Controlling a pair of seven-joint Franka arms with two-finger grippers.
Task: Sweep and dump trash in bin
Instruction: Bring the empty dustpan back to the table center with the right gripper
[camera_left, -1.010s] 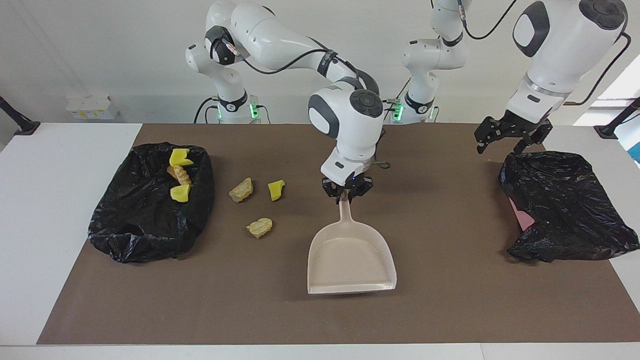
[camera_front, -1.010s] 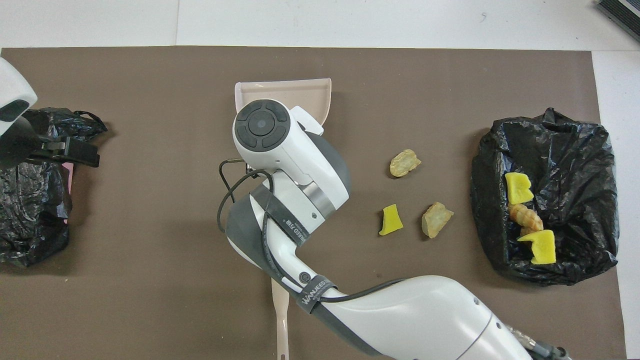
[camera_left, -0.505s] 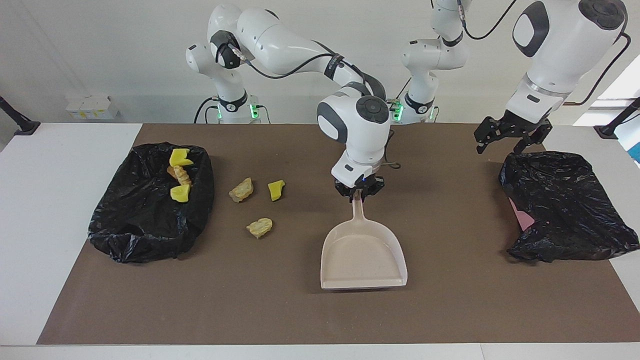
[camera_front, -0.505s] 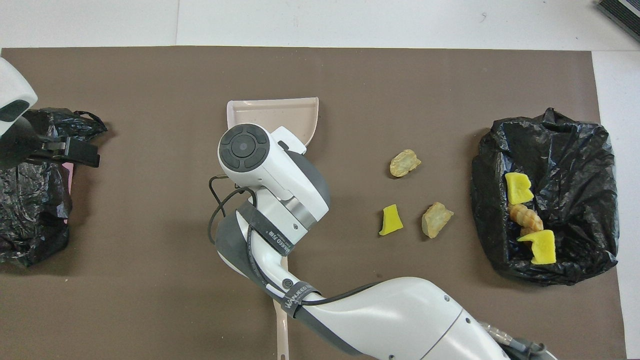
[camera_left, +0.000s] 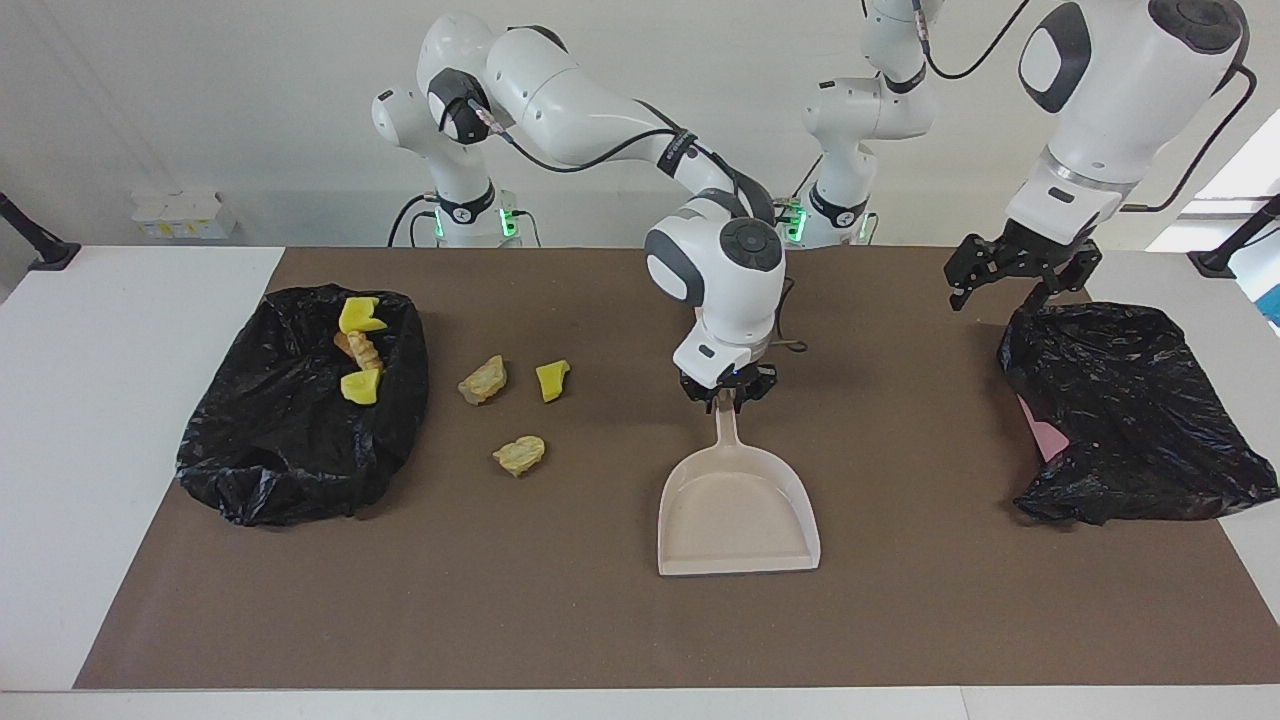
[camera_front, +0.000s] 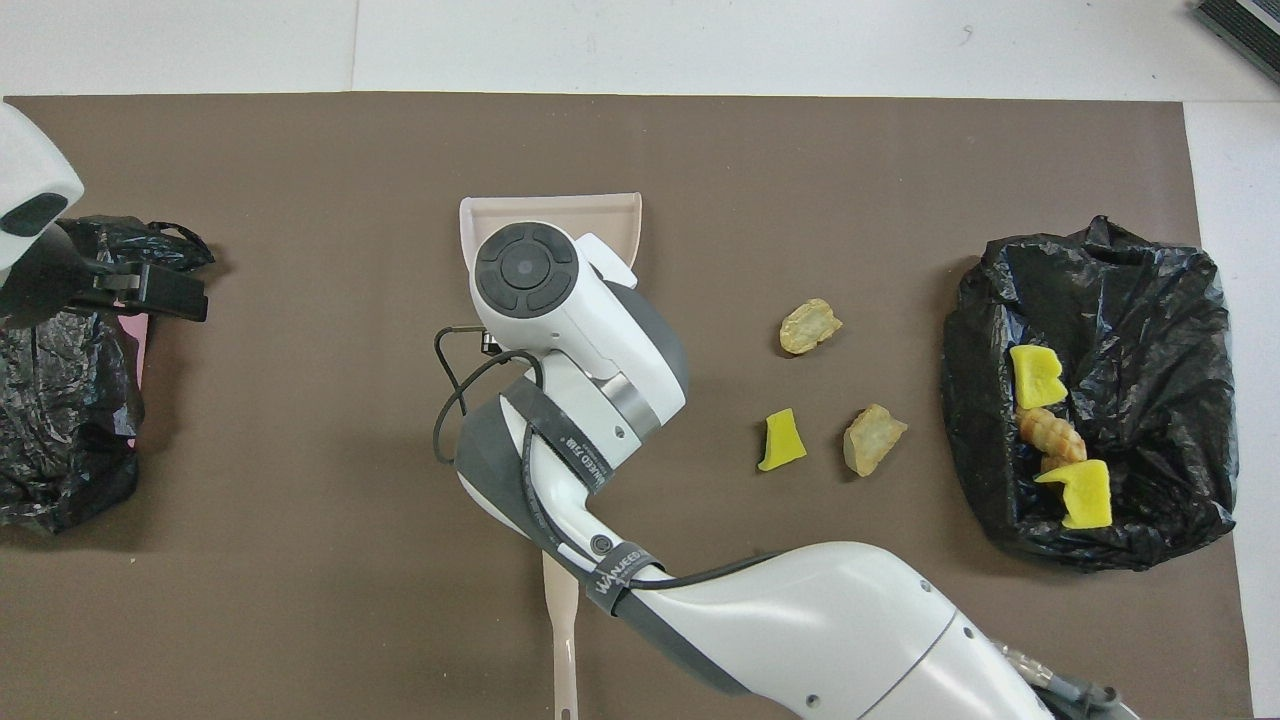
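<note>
1. Since a second ago we see the dustpan (camera_left: 738, 510) shifted toward the left arm's end of the tabletop (camera_left: 900, 620), the right gripper (camera_left: 728, 398) travelling with it at the handle end.
2. The right gripper sits low over the top of the dustpan's handle; whether its fingers still clamp the handle we cannot tell.
3. The dustpan lies flat on the brown mat near the middle of the tabletop, handle pointing toward the robots, with nothing in its scoop.
4. The left gripper (camera_left: 1010, 282) hangs with its fingers spread wide and holds nothing, near a black bag (camera_left: 1130, 410) at the left arm's end; a pink edge shows under that bag.
5. The trash: three chunks lie loose on the mat, a tan one (camera_left: 484, 380) and a yellow one (camera_left: 552, 380) side by side, and another tan one (camera_left: 520, 455) farther from the robots.
6. Between those chunks and the right arm's end sits a black bag-lined bin (camera_left: 290, 440); inside it we see two yellow chunks (camera_left: 360, 314) and an orange-brown piece (camera_left: 362, 350) between them.
</note>
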